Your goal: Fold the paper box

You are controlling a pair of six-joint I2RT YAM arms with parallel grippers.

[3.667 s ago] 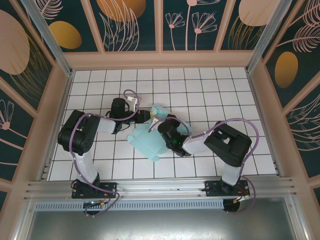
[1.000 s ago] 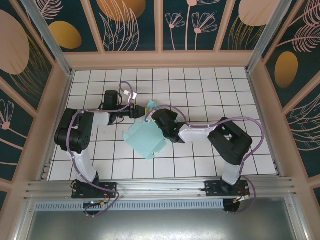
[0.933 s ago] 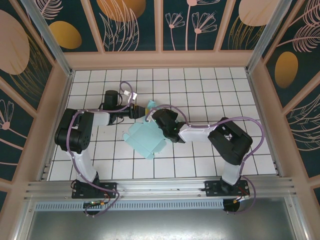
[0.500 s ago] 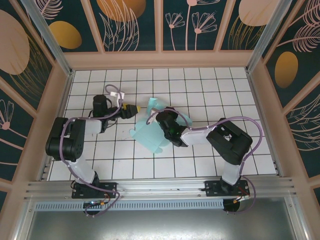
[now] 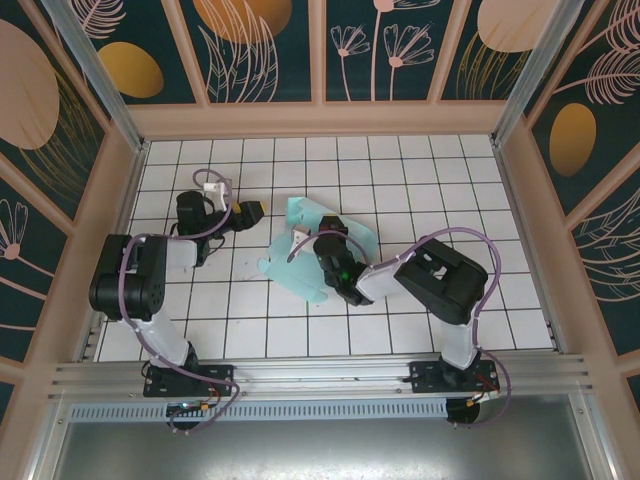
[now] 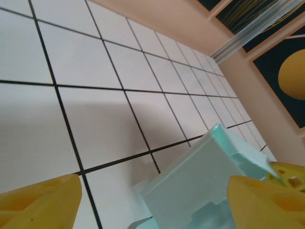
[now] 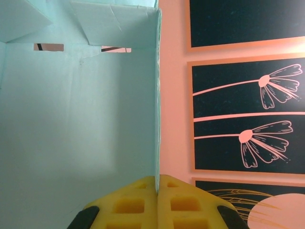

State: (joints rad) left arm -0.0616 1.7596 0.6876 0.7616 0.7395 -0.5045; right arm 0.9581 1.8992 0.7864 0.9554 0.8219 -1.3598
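Top external camera looks steeply down from behind the arm bases (image 5: 190,378) over the tiled table (image 5: 420,170). Left wrist camera faces low between its fingers (image 6: 40,200) toward the paper box (image 6: 190,186) just ahead; right wrist camera sees the same box close past its fingertips (image 7: 136,202)

You have one paper box (image 5: 285,268) and one table (image 5: 400,180) of white squares. You have two arms, the left arm (image 5: 140,280) and the right arm (image 5: 440,285). You have two grippers, the left gripper (image 5: 251,211) and the right gripper (image 7: 157,179).
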